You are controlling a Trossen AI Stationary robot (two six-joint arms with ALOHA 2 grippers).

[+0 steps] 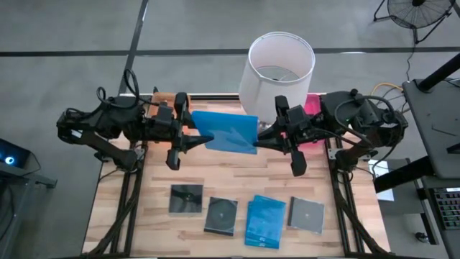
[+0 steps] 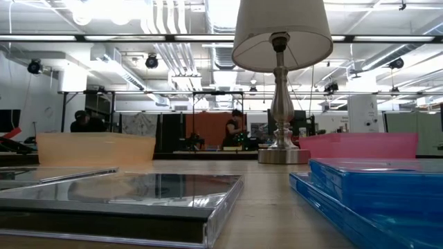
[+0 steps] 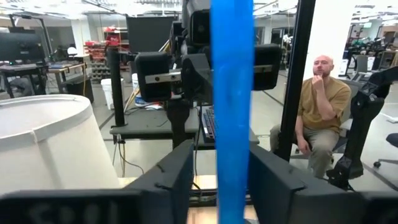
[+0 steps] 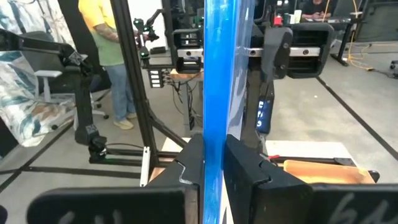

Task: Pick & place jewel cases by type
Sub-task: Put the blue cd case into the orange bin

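The wooden worktop [image 1: 237,176] fills the middle of the overhead frame, with the white lamp shade [image 1: 281,63] standing at its upper centre edge. Just below the shade, a bright blue jewel case [image 1: 228,131] hangs in the air between both arms, well above the wood. The right hand [image 1: 256,142] is clenched on the case's right edge; in its own wrist view the dark fingers [image 4: 193,163] press flat against the blue plastic. The left hand [image 1: 195,139] sits at the case's left edge, its fingers [image 3: 180,171] straddling the blue edge with visible gaps on both sides, so it looks not yet clamped. This reads as a hand-over, likely because the blue case's tray lies on the side the right arm cannot reach comfortably.

Along the lower part of the overhead frame, five more cases lie flat in a row: a dark case [image 1: 186,198], a second dark case [image 1: 221,215], a stack of two blue cases [image 1: 264,221] and a third dark case [image 1: 306,214].

The pink tray [image 1: 312,105] is mostly hidden behind the right arm; the orange tray [image 2: 95,147] shows plainly in the level view, at left, and in the right wrist view, at lower right. Which tray takes which type cannot be told.
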